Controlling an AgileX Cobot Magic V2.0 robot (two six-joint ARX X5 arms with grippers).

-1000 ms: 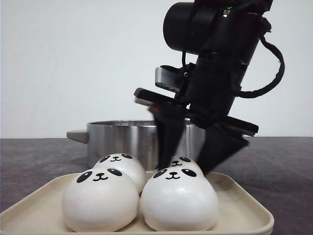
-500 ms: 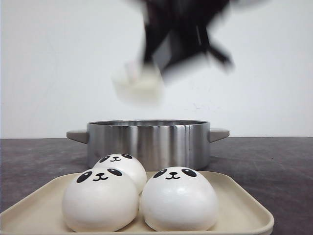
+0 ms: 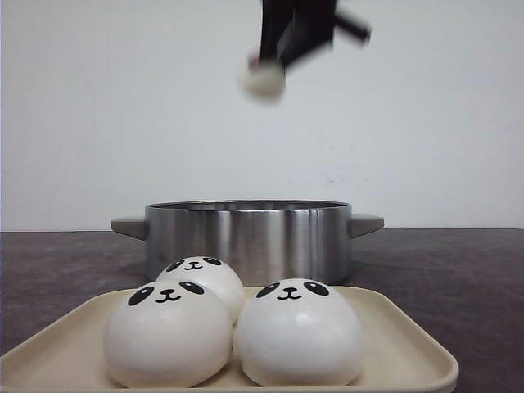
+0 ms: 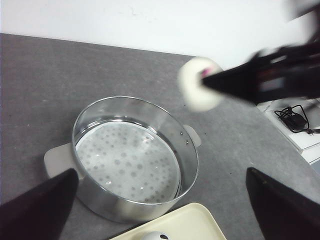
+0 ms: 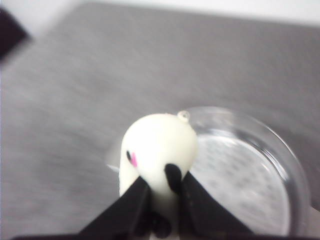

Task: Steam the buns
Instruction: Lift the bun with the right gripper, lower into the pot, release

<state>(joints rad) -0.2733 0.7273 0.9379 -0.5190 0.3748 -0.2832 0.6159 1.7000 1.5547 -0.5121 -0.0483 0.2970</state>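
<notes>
Three white panda-faced buns sit on the cream tray (image 3: 409, 340): front left (image 3: 168, 332), front right (image 3: 299, 327), and one behind (image 3: 201, 274). My right gripper (image 3: 270, 70) is shut on the fourth bun (image 3: 262, 78) and holds it high above the steel pot (image 3: 250, 233). That held bun also shows in the right wrist view (image 5: 157, 145), squeezed between the black fingers (image 5: 125, 205), and in the left wrist view (image 4: 200, 82). My left gripper (image 4: 162, 205) is open and empty, held high, short of the pot on the near side. The pot (image 4: 135, 155) has a dotted white liner and is empty.
The grey table top (image 3: 458, 270) extends around the pot and tray. The pot has side handles (image 3: 127, 227). A white box with a black cable (image 4: 295, 120) lies off to one side. A white wall stands behind.
My right gripper took the back right bun off the tray and lifted it fast, from tray level to high above the pot. Three buns remain on the tray.
</notes>
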